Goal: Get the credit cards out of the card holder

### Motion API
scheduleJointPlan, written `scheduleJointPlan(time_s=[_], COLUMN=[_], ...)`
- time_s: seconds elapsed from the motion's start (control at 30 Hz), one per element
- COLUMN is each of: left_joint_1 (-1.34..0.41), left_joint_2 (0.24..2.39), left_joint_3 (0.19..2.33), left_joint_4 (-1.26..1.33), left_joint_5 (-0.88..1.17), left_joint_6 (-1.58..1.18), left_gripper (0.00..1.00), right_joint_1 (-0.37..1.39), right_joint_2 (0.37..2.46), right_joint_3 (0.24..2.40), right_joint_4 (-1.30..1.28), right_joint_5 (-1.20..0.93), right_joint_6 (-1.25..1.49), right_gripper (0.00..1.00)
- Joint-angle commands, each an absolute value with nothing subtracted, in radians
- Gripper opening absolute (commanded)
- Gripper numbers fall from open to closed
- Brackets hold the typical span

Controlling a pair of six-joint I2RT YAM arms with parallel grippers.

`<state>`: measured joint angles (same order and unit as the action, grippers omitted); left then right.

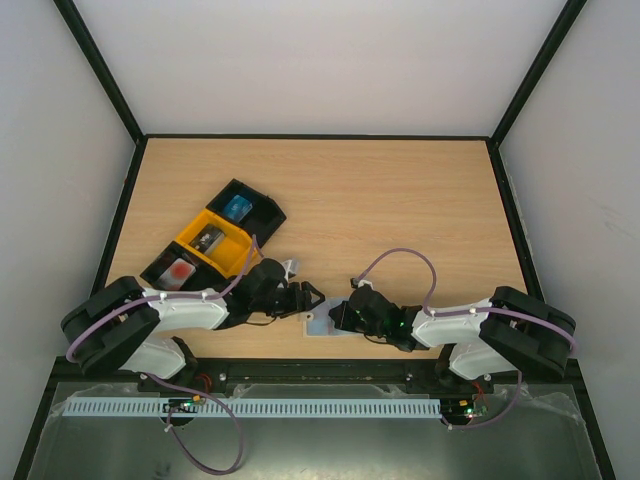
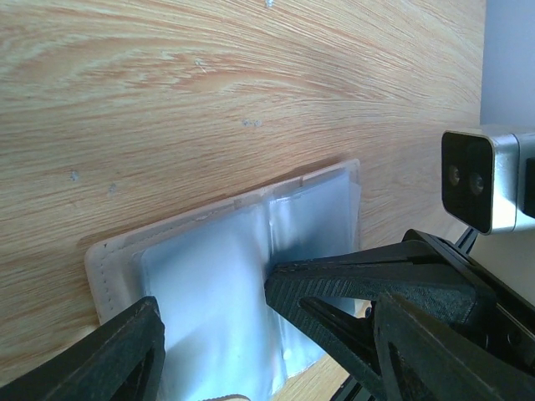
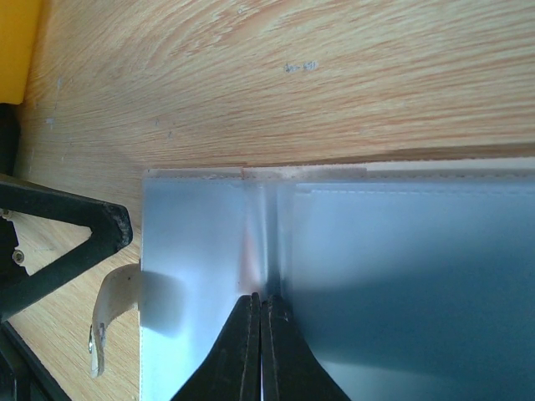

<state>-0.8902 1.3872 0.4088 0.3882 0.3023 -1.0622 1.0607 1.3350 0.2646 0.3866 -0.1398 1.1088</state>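
Observation:
The card holder [image 1: 318, 323] is a pale blue-grey wallet lying flat on the table near the front edge, between the two arms. In the left wrist view my left gripper [image 2: 211, 301] is open, with one finger on each side of the card holder [image 2: 217, 267] and low over it. My right gripper [image 3: 262, 302] is shut, and its tips press on the card holder [image 3: 376, 267] at the crease. A faint red streak [image 3: 249, 251] shows through the cover there. The beige tab [image 3: 113, 292] sticks out at the left end. A flat red card [image 1: 180, 269] lies in a tray compartment.
A black-and-yellow compartment tray [image 1: 205, 215] stands at the left, behind my left arm, with a small blue item [image 1: 237, 207] in its far compartment. The right arm's wrist camera [image 2: 485, 180] is close to my left gripper. The table's front edge is just in front of the wallet.

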Motion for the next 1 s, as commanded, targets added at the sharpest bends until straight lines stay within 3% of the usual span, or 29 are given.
scheduleJointPlan(time_s=[0.0, 0.97], left_joint_1=[-0.895, -0.896], left_joint_2=[1.395, 1.426], left_joint_3=[0.425, 0.422], left_joint_4=[0.388, 0.448], left_joint_5=[0.297, 0.336], left_joint_6=[-1.053, -1.089], left_gripper=[0.70, 0.71], right_joint_1=[1.064, 1.063], right_joint_2=[1.332, 1.332], right_joint_3=[0.241, 0.238], right_joint_4=[0.327, 0.328], right_joint_5=[-0.094, -0.092], right_joint_6=[1.108, 1.106], right_gripper=[0.02, 0.02])
